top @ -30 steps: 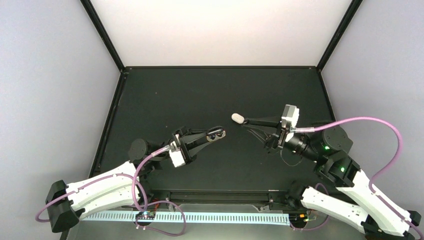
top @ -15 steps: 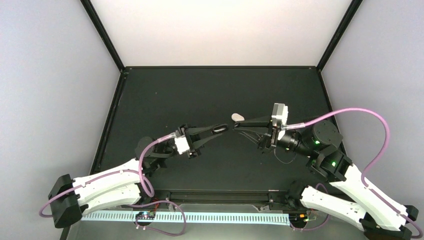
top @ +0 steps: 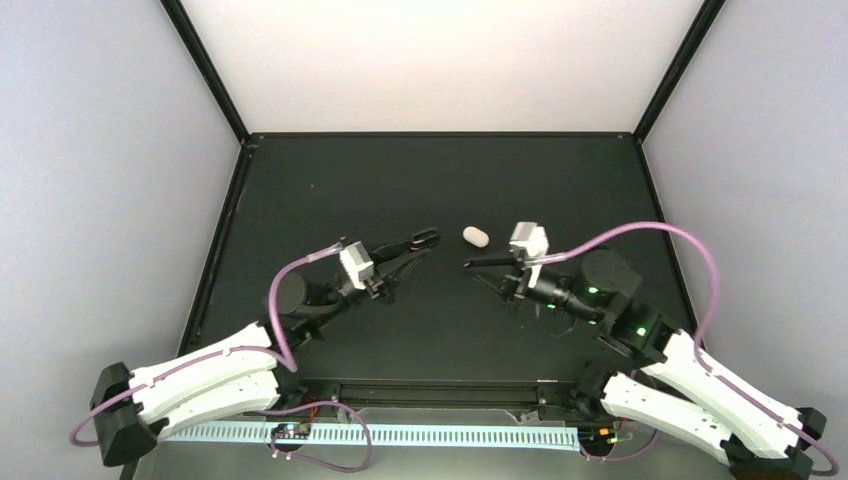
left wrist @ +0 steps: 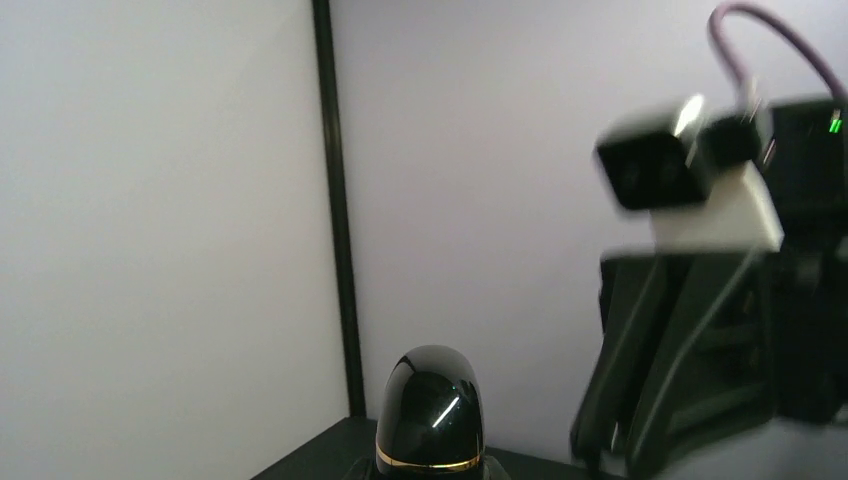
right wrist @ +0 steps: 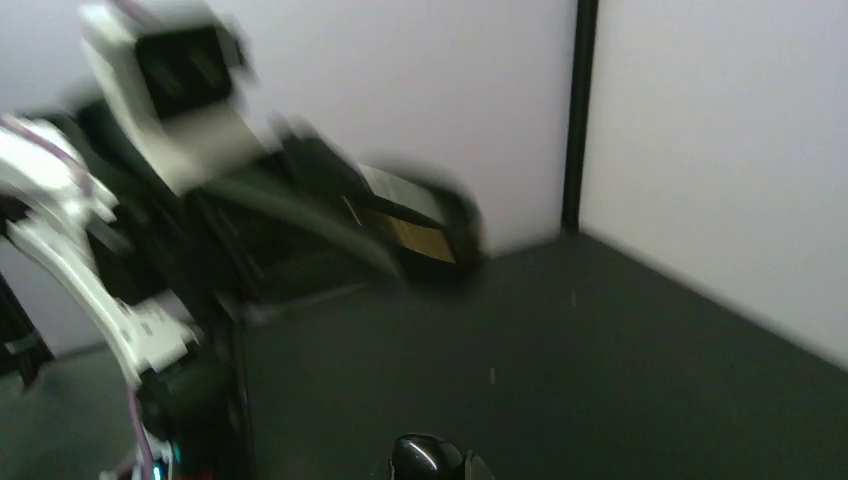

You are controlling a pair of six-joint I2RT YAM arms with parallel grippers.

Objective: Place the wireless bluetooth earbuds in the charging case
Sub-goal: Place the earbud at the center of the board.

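Both arms have swung leftward, so the left end effector (top: 428, 238), clamped on 1 glossy black earbud (left wrist: 430, 405), and the right end effector (top: 468, 263), pinching the other earbud (right wrist: 427, 457), hover near the white charging case (top: 476, 236) lying on the desk (top: 400, 180).

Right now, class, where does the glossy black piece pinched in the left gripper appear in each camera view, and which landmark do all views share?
Top external: black piece at the left gripper's tip, just left of centre.
Left wrist: bottom centre, a glossy dome with a gold band.
Right wrist: near the middle, blurred, a gold patch showing.
Shared landmark: the black table top.
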